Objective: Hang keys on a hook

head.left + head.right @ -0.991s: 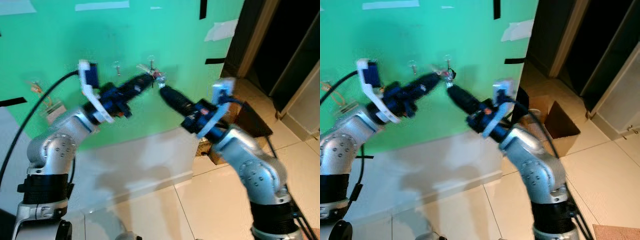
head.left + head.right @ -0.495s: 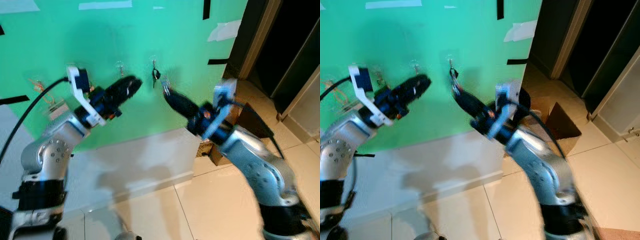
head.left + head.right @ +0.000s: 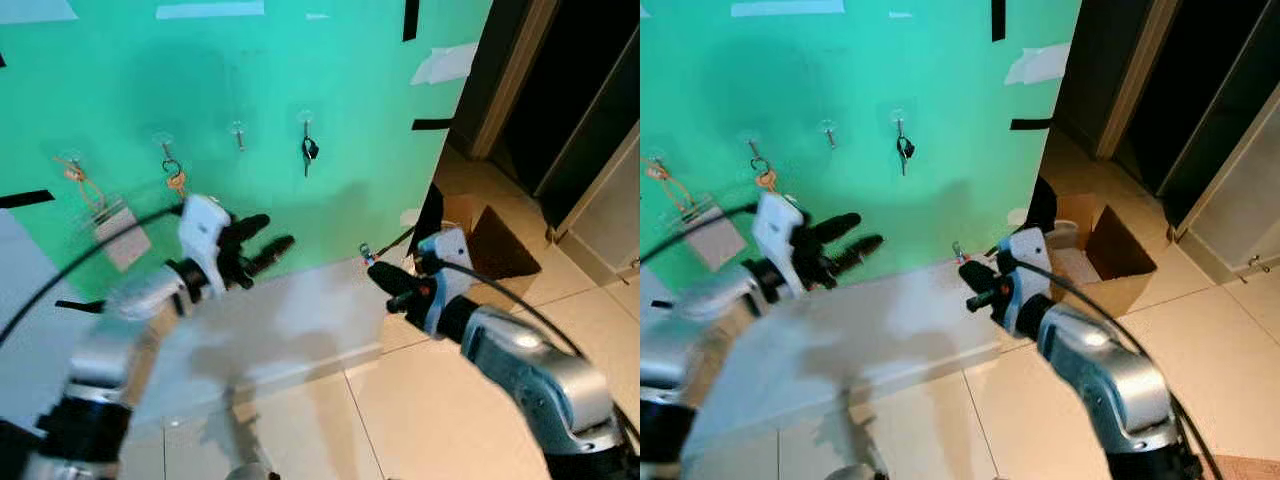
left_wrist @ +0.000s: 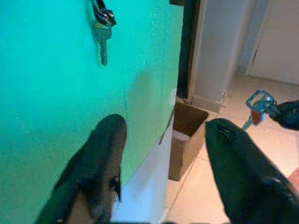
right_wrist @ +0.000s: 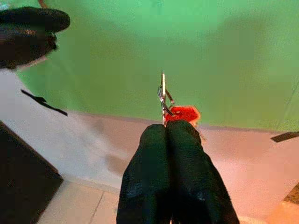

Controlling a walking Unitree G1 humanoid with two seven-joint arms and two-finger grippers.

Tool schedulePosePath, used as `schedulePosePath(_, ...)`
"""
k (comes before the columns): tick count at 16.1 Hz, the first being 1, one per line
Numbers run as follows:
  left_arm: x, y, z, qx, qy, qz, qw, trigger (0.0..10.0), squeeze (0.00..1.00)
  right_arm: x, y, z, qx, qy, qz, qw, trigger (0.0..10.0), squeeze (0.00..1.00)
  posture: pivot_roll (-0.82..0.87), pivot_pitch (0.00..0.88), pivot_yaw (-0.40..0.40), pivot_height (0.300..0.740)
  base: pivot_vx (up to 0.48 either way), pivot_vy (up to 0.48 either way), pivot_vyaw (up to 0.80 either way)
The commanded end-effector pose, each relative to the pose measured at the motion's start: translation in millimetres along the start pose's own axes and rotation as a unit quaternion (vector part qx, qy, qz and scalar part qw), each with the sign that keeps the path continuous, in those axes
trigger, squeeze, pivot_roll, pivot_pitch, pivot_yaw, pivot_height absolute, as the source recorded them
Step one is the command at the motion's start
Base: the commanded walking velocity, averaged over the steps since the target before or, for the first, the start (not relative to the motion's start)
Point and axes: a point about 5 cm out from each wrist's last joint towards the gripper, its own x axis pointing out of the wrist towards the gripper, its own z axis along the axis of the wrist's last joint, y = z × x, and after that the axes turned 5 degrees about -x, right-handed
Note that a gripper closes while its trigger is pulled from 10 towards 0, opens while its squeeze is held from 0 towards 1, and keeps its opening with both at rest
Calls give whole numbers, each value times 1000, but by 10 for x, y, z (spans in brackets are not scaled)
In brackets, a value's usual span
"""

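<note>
The right gripper [image 5: 166, 128] was pinched tight on a small silver key ring with a red tag [image 5: 174, 108], held low in front of the green wall [image 3: 250, 90] and well below the small clear hooks [image 3: 306, 118]. A dark key [image 3: 310, 151] hung on one hook. The left gripper [image 3: 262, 238] was spread wide and held nothing.

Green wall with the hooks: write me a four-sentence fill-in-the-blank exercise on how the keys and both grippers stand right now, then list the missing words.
1. The black-headed key hangs from a hook on the ____ wall.
2. The right gripper is shut on a key ring with a ____ tag.
3. The left gripper has its fingers ____ and holds nothing.
4. An open cardboard ____ stands on the floor by the wall's end.

Missing words: green; red; open; box
</note>
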Motion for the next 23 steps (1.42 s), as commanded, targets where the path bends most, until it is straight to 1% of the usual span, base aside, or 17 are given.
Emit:
schedulePosePath(1,13,38,3,24,-19,40,999,10000,1000,-42,-49,-17,0,3,-29,1000,0,0,-47,0,-5,740,0,0,0)
schedulePosePath(2,28,50,0,29,-24,57,998,10000,1000,-58,-76,-51,1,4,-49,999,0,0,-49,0,-2,740,0,0,0)
schedulePosePath(3,53,65,-8,16,-31,82,996,10000,1000,-90,-130,-73,9,-12,-90,996,0,0,-53,0,5,740,0,0,0)
schedulePosePath(4,70,67,-47,14,-18,101,995,10000,1000,-114,-165,-84,23,-20,-119,992,0,0,-59,0,13,740,0,0,0)
schedulePosePath(5,102,31,-107,22,-8,103,994,10000,1000,-127,-174,-71,46,-33,-128,990,0,0,-69,0,25,740,0,0,0)
schedulePosePath(6,123,1,-135,29,-8,98,995,10000,1000,-126,-174,-51,50,-43,-131,989,0,0,-75,0,32,740,0,0,0)
schedulePosePath(9,180,-6,-141,19,-21,111,993,10000,1000,-122,-190,11,47,-67,-153,985,0,0,-122,0,56,740,0,0,0)
schedulePosePath(10,216,-1,-153,10,-23,120,992,10000,1000,-157,-198,20,54,-79,-177,979,0,0,-148,0,70,740,0,0,0)
schedulePosePath(12,268,-26,-168,4,-17,122,992,10000,1000,-215,-203,-68,54,-71,-216,972,0,0,-151,0,80,740,0,0,0)
schedulePosePath(13,279,-37,-174,4,-17,120,993,10000,388,-219,-202,-91,46,-69,-225,971,1961,0,-151,0,82,740,0,0,0)
schedulePosePath(14,253,-5,-195,5,-15,128,992,10000,224,-189,-182,-78,23,-70,-228,971,10000,0,-148,0,80,740,0,0,0)
schedulePosePath(16,201,24,-256,9,-8,145,989,10000,184,-140,-136,-52,-35,-66,-221,972,10000,0,-153,0,82,740,0,0,0)
schedulePosePath(18,183,-1,-267,11,-5,143,990,10000,180,-81,-122,-52,-17,-65,-219,973,10000,0,-141,0,75,740,0,0,800)
schedulePosePath(19,188,-17,-277,14,-2,143,990,10000,145,-62,-138,-65,-9,-65,-222,973,10000,0,-142,0,75,740,0,0,800)
schedulePosePath(20,191,-22,-280,14,-1,143,990,10000,102,-49,-140,-69,-5,-64,-226,972,10000,0,-142,0,75,740,0,0,800)
schedulePosePath(21,182,-32,-301,14,5,143,990,10000,0,-46,-154,-85,5,-61,-230,971,10000,0,-152,0,77,740,0,0,800)
schedulePosePath(23,192,-104,-329,17,10,137,990,10000,0,-86,-181,-102,28,-60,-239,969,10000,0,-171,0,87,740,0,0,800)
